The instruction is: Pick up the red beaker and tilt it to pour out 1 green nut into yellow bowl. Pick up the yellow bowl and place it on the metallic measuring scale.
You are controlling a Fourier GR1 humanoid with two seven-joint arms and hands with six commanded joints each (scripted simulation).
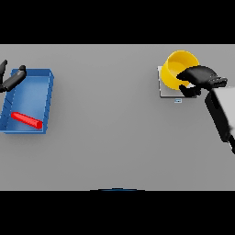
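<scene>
While the round yellow bowl [176, 69] is held tilted over the flat metallic measuring scale [166, 93], it is clamped by the right hand [198, 78]; lowering remains.

the grey table [110, 137] carries a blue tray [46, 98] at its left and a metallic scale [166, 93] at its right.

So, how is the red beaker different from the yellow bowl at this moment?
The red beaker lies on its side inside the blue tray at the left; the yellow bowl sits tilted over the metallic measuring scale at the right. The beaker is long and thin; the bowl is wide and round. No hand touches the beaker; the right hand holds the bowl's rim. The left hand is at the tray's far corner.
</scene>
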